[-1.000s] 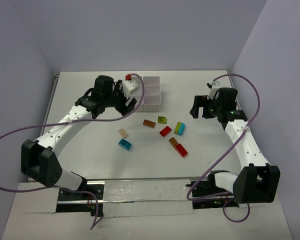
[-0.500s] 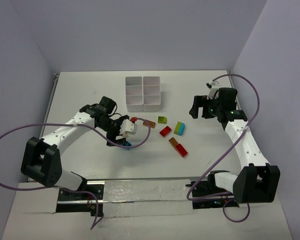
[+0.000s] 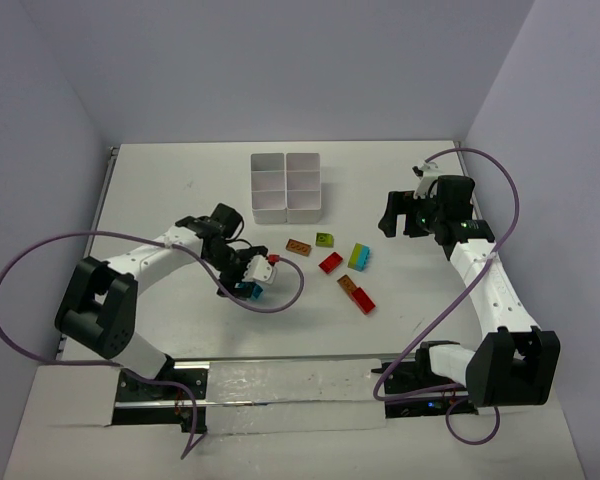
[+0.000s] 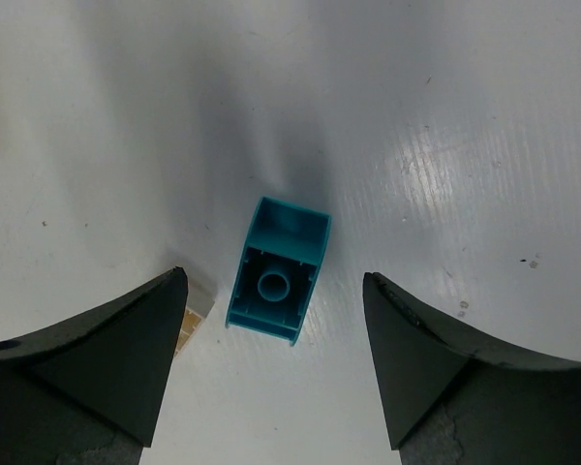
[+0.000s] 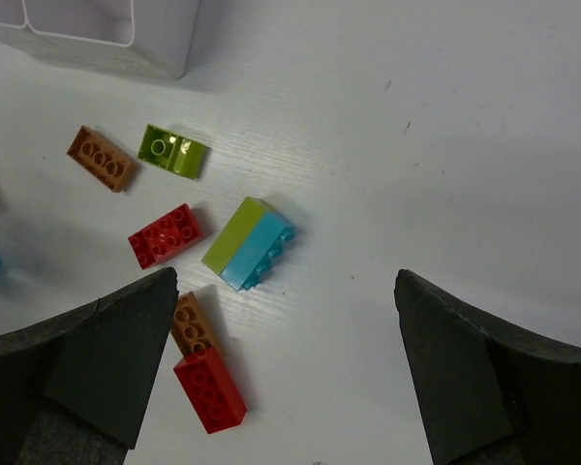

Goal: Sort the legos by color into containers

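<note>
Hanging low over the white table (image 3: 160, 180), the left claw (image 4: 273, 279) is seen with its two black fingers (image 4: 107, 358) spread wide apart. A small cyan plastic brick (image 4: 281, 242) is found in the gap between them, touched by neither finger. Its hollow side is turned up to the wrist camera. A small tan brick (image 4: 196, 315) is tucked just beside the left finger.

The right claw (image 5: 286, 281) is held up above the table, well apart from the left one. Its fingers are also spread, and nothing is held between them. Below it, six more bricks are spread on the table. A lime and cyan brick (image 5: 249, 242) is seen in the middle, with a red studded brick (image 5: 165, 234) just beside it. A flat orange-brown brick (image 5: 101, 158) and a lime brick (image 5: 174, 151) are laid nearer the tray. A second orange-brown brick (image 5: 194, 325) is touched at one end by a second red brick (image 5: 210, 389).

The white plastic tray with six square boxes (image 3: 287, 185) is set at the far side of the table, apart from all the bricks.
</note>
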Available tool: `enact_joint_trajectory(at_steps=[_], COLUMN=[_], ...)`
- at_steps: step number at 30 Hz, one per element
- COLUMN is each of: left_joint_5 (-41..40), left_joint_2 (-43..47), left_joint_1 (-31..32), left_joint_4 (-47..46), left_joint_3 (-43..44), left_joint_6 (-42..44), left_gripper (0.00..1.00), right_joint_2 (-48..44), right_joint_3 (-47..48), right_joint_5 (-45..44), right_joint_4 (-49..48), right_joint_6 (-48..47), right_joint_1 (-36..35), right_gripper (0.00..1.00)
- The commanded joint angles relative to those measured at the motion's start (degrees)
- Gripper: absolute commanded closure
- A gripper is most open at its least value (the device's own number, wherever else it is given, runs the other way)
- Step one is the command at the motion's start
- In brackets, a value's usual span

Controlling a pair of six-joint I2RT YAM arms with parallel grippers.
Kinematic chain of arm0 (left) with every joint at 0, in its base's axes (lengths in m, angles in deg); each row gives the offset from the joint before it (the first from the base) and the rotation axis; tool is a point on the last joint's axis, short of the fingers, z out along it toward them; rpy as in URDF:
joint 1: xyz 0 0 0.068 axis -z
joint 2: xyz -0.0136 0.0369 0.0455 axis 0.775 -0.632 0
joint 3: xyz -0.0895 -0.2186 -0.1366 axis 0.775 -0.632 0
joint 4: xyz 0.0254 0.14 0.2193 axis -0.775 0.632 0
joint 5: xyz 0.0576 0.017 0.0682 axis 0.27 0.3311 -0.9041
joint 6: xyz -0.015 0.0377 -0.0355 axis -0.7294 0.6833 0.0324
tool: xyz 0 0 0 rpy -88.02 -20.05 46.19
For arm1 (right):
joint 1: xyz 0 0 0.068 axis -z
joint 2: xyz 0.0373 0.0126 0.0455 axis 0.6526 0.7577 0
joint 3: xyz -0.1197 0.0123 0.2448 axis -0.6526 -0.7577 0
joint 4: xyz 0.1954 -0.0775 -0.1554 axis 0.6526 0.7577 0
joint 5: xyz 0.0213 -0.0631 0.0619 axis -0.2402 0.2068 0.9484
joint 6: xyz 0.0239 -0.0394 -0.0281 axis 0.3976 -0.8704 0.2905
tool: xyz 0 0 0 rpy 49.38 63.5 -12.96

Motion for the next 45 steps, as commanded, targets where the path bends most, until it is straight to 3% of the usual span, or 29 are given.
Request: enact_joint_trajectory(at_steps=[1, 6, 13, 16, 18, 19, 25, 28, 32, 34, 38, 41, 45], left_joint_5=[0.54, -1.45, -2.69, -1.77, 0.56, 1.27, -6.11, -8.01, -10.44, -10.85, -8.43, -7.06, -8.05], left_joint_2=[-0.37, -0.29, 1.23, 2.91, 4.68, 4.94, 1.76, -0.03, -4.05, -7.90, -16.42, -21.30, -23.62], left_joint_1=[1.25, 1.84, 1.86, 1.93, 1.84, 1.84, 0.96, 0.35, 0.21, -0.21, -2.55, -3.68, -4.14], left_joint_4=[-3.82, -6.06, -5.93, -6.24, -7.14, -8.37, -22.95, -30.80, -31.50, -28.66, -13.85, -8.83, -9.04], left_joint_3=[-2.06, -4.36, -5.10, -3.87, -0.28, 1.13, 16.44, 20.26, 23.83, 28.53, 39.28, 47.97, 49.87], left_joint_6=[2.28, 2.34, 1.97, -2.03, -9.25, -14.49, -55.73, -60.37, -51.99, -43.28, -25.98, -21.23, -14.81], left_gripper=[0.19, 0.28, 0.50, 0.74, 0.95, 1.00, 1.00, 1.00, 1.00, 0.99, 0.94, 0.92, 0.89], right_joint_2=[0.07, 0.23, 0.41, 0.23, 0.10, 0.06, 0.09, 0.21, 0.25, 0.09, 0.12, 0.35, 0.51], right_joint_3=[0.47, 0.36, 0.34, 0.27, 0.10, 0.06, 0.19, 0.27, 0.43, 0.40, 0.14, 0.04, 0.35], right_joint_5=[-0.48, -0.58, -0.39, -0.50, -0.72, -0.72, -0.41, -0.50, -0.65, -0.76, -0.80, -0.58, -0.67], right_joint_4=[-0.62, -0.51, -0.40, -0.20, -0.16, -0.07, -0.03, -0.03, -0.04, 0.10, -0.09, -0.11, 0.15], right_joint_6=[-0.04, -0.10, -0.39, -0.77, -0.94, -0.94, -0.76, -0.76, -0.76, -0.90, -0.81, -0.76, -0.76], right_joint_1=[-0.36, -0.36, -0.36, -0.36, -0.36, -0.36, -0.36, -0.36, -0.36, -0.36, -0.36, -0.36, -0.36], right_gripper=[0.00, 0.00, 0.00, 0.00, 0.00, 0.00, 0.00, 0.00, 0.00, 0.00, 0.00, 0.00, 0.00])
